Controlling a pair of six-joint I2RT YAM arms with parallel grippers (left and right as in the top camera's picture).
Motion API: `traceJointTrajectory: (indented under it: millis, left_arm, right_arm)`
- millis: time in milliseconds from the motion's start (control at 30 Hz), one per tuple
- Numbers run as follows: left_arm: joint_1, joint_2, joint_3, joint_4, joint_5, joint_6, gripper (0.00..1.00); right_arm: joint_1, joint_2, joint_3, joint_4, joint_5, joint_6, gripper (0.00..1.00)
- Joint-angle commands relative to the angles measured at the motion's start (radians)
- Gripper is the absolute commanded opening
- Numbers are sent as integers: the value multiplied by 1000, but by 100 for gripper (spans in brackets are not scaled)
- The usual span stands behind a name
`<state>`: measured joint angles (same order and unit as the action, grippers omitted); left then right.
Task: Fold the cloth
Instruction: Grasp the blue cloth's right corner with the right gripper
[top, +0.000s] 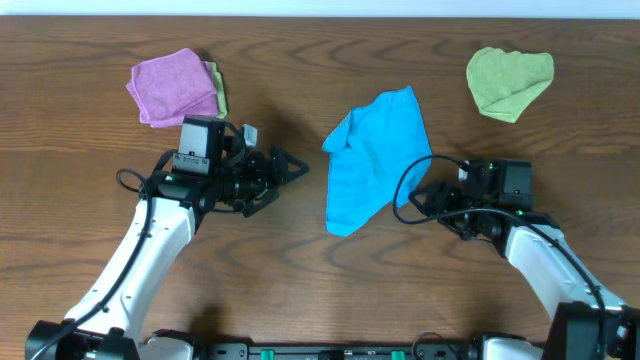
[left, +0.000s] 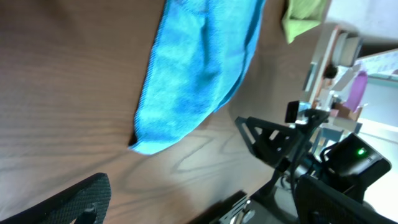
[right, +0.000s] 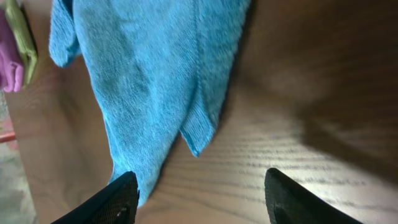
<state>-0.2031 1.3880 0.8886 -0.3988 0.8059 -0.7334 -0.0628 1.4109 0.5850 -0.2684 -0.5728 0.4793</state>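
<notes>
The sky-blue cloth (top: 375, 160) lies crumpled and partly folded over on the wooden table, between the two arms. My left gripper (top: 285, 180) is open and empty, to the left of the cloth and apart from it. The left wrist view shows the cloth (left: 199, 68) ahead of my left gripper's spread fingers (left: 202, 205). My right gripper (top: 418, 198) is open at the cloth's lower right edge. In the right wrist view, the cloth (right: 149, 74) hangs down to my right gripper's open jaws (right: 199, 199), and its left finger is at the cloth's edge.
A pink-purple cloth (top: 175, 85) lies at the back left on a lime-green one (top: 218, 88). Another lime-green cloth (top: 508, 80) lies at the back right. The table's back edge runs beyond both arms.
</notes>
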Motion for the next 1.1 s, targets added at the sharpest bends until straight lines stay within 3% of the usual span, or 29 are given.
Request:
traceJointTrajectory:
  millis: [0, 600, 867, 1067]
  left_arm:
    - [-3, 5, 14, 21, 6, -60, 95]
    - [-3, 5, 14, 22, 8, -84, 95]
    - [-3, 5, 14, 23, 32, -102, 95]
    - [-3, 5, 14, 22, 34, -102, 95]
  right_arm:
    - [33, 12, -8, 32, 52, 76, 65]
    - [85, 211, -7, 202, 99, 164, 51]
    - [142, 280, -7, 266, 150, 204, 50]
    - [156, 321, -7, 256, 165, 186, 41]
